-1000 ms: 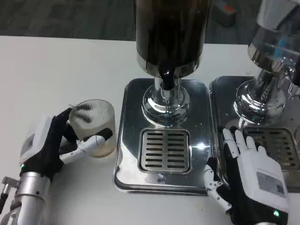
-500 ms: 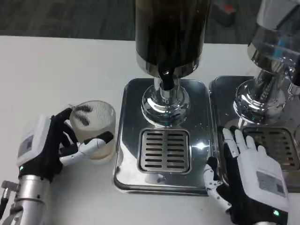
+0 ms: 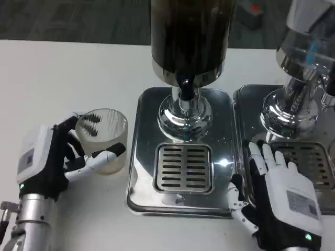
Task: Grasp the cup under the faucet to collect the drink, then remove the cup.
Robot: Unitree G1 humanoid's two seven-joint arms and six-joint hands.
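Head view: cup [image 3: 102,140] in left hand [image 3: 52,162], just beside drip tray's [image 3: 140,157] left edge.

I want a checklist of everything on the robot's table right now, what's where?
Surface: white table, bare at the left.
Job's things: clear cup stands on the table left of the drip tray, not under the faucet of the dark drink dispenser.
Clutter: second dispenser on its own tray at the right.
Hands: left hand wraps its fingers round the cup; right hand lies open between the trays.
Cables: a black one at the left wrist.
Surroundings: dark floor behind the table.
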